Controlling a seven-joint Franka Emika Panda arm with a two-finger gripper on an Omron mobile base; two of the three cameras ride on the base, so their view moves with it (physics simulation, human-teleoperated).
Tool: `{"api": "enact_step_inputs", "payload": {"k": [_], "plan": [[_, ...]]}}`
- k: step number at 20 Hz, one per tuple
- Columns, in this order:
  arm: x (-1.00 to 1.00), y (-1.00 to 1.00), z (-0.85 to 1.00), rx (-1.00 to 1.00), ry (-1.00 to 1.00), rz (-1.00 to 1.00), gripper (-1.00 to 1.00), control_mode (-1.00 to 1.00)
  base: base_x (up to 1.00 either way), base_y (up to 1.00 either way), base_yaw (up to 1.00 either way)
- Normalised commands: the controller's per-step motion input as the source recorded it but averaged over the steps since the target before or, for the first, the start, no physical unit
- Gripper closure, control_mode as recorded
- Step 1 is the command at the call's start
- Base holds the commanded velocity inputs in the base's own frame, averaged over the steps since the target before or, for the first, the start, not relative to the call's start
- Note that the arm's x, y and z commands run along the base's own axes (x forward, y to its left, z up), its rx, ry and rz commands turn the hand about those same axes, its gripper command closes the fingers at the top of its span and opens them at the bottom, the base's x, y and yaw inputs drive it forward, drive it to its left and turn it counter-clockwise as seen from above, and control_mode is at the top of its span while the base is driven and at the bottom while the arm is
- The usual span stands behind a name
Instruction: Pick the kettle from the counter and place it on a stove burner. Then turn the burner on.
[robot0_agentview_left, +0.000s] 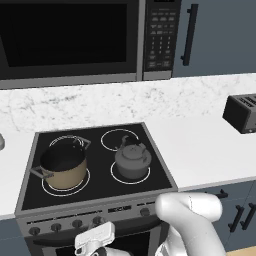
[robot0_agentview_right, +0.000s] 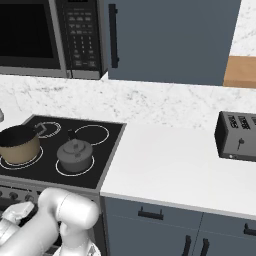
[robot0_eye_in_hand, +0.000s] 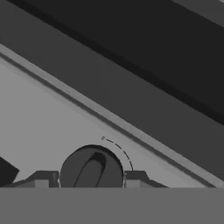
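Observation:
The dark grey kettle (robot0_agentview_left: 133, 161) (robot0_agentview_right: 75, 155) stands upright on the front right stove burner (robot0_agentview_left: 116, 177) (robot0_agentview_right: 61, 171), whose thin white circle shows around its base. The white counter (robot0_agentview_left: 200, 145) (robot0_agentview_right: 165, 165) lies to the right of the cooktop. My gripper (robot0_eye_in_hand: 91, 177) is low at the stove's front panel, well below the kettle. It is shut on a round dark knob (robot0_eye_in_hand: 91, 168), with one fingertip (robot0_eye_in_hand: 43, 178) pressed against each side. In the left base view my white hand (robot0_agentview_left: 95, 237) sits just under the row of knobs.
A tan pot (robot0_agentview_left: 62, 165) (robot0_agentview_right: 19, 145) occupies the front left burner. A black toaster (robot0_agentview_left: 242, 114) (robot0_agentview_right: 237, 136) stands at the far right of the counter. A microwave (robot0_agentview_left: 70, 40) hangs above the stove. Several more knobs (robot0_agentview_left: 55, 227) line the front panel.

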Motion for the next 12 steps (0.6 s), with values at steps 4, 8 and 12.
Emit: {"api": "enact_step_inputs", "payload": {"k": [4,8,12], "plan": [[0.04,0.51,-0.30,-0.39,0.21,0.00,1.00,-1.00,0.00,0.00,0.00],[0.12,0.49,-0.24,-0.38,0.27,0.00,1.00,-1.00,0.00,0.00,0.00],[0.25,0.60,-0.08,-0.44,0.35,0.00,1.00,-1.00,0.00,0.00,0.00]]}}
